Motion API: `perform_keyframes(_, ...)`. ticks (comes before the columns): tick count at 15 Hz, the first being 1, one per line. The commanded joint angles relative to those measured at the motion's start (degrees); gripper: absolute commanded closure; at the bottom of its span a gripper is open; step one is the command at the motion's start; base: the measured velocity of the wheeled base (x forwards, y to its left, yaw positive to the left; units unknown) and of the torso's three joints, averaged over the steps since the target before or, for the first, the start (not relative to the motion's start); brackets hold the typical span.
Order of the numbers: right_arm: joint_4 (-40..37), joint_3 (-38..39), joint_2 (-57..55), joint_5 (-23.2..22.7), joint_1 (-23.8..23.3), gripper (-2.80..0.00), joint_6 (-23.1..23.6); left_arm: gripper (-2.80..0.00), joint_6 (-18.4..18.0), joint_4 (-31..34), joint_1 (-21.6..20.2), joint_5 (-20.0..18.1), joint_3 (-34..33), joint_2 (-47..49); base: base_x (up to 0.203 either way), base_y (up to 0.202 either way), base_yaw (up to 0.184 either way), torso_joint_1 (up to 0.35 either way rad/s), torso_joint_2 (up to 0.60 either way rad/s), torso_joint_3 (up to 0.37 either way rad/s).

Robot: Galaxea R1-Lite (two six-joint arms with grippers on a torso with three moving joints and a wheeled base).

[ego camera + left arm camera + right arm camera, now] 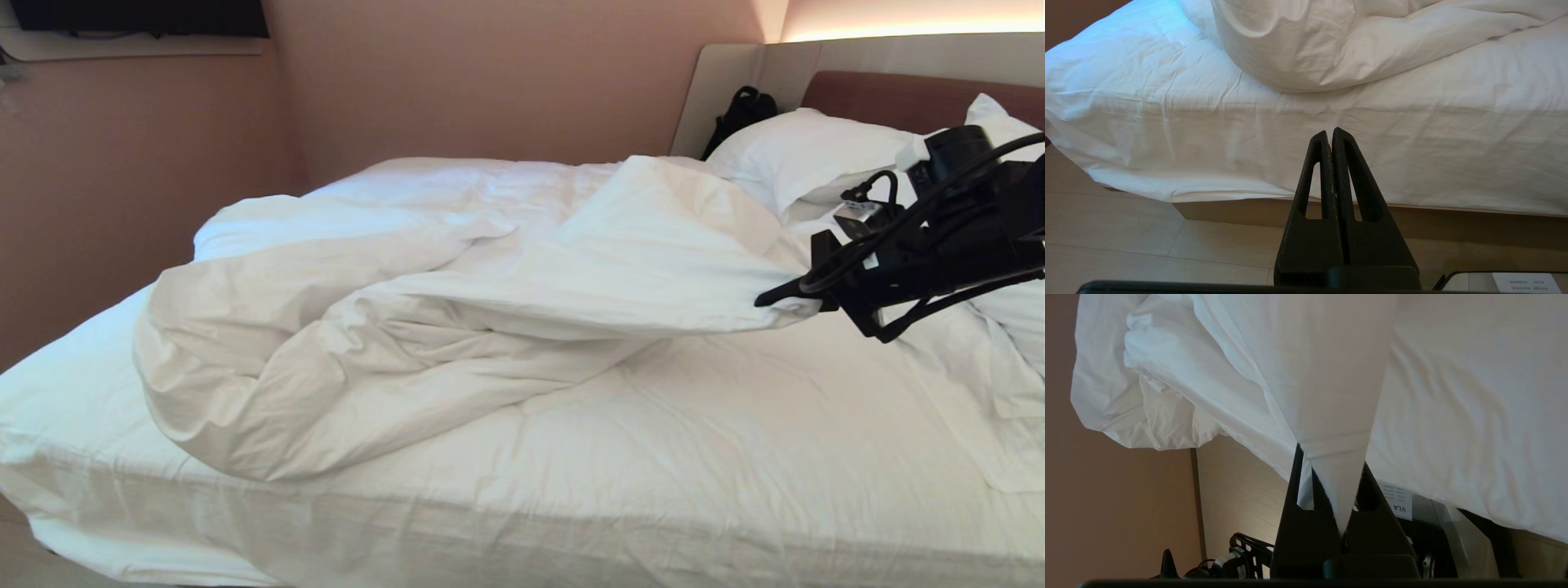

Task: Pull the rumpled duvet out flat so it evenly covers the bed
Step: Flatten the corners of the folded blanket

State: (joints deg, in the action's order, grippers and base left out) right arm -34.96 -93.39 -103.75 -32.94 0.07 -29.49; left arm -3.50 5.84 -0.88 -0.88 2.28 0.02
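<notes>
Head view: rumpled duvet (424, 327) heaped on left half of bed (653, 490), one corner stretched taut rightward toward pillows (808, 155). Right gripper (788, 296) pinches that corner, likely to drag the heap flat.

Left wrist view: left gripper (1329, 134) fingers together, empty, parked low beside near bed edge.

Right wrist view: fabric clamped between fingers (1290, 490), pulled to a point.

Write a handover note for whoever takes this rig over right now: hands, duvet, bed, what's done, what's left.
Right hand: shut on a corner of the puffy white rumpled duvet, lifted above the mattress near the white pillows.
Left hand: shut, empty, low beside the bed's near edge.
Wide white-sheeted bed: duvet bunched towards the foot end, the sheet bare along the near side.
Done: corner gripped and raised.
Left: likely draw it towards the headboard, then spread it evenly.
</notes>
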Motion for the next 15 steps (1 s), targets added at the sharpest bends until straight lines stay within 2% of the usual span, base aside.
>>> perform_keyframes(1,-0.19,2.14,0.74,-0.20,-1.36,0.00,1.80,0.00,-0.01,0.01,0.00,0.00,0.01,0.01,0.000,0.000,0.000,0.000,0.00,0.000)
perform_keyframes(7,-0.35,5.94,3.03,-0.20,-5.46,0.00,3.92,0.00,-0.01,0.04,0.00,0.00,0.01,-0.02,0.000,0.000,0.000,0.000,0.00,0.000)
perform_keyframes(15,-0.22,14.36,13.59,-0.20,-10.12,0.00,6.16,0.00,-0.01,0.04,0.00,0.00,0.01,0.06,0.000,0.000,0.000,0.000,0.00,0.000)
